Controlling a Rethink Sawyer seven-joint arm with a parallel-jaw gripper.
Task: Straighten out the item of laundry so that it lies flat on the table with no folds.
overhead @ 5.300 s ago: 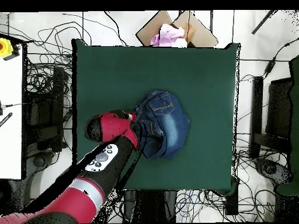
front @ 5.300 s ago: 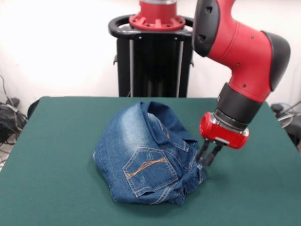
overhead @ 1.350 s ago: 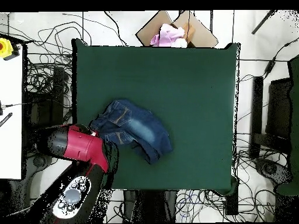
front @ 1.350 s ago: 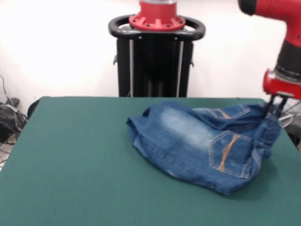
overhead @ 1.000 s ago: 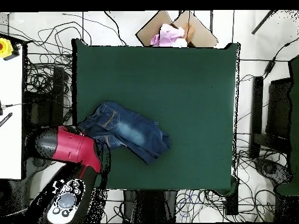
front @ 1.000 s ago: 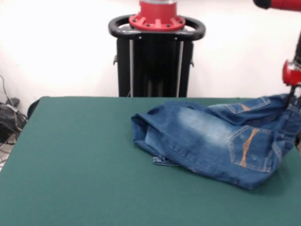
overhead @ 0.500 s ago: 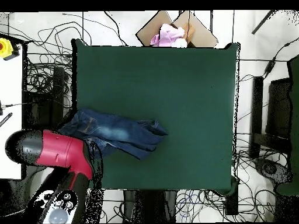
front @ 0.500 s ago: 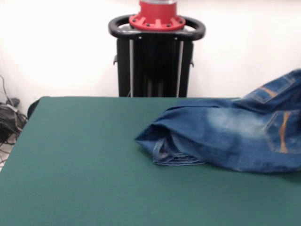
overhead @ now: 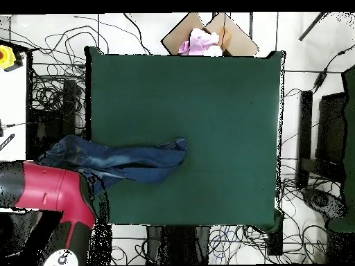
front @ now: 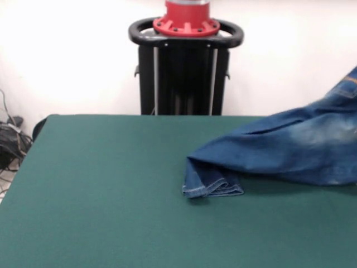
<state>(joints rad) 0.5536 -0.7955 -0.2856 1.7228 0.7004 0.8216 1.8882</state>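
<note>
You have the small pair of faded blue denim jeans (overhead: 118,158) drawn out long across the dark green felt table (overhead: 208,90), hem end (front: 213,188) resting mid-table while the waist end rises past the table's edge on the red-and-black arm's (overhead: 52,190) side. The gripper is out of the front view, closed and holding the lifted cloth. Floor cables (overhead: 52,90) and a cardboard box with pink cloth (overhead: 201,40) lie clear of the table.
</note>
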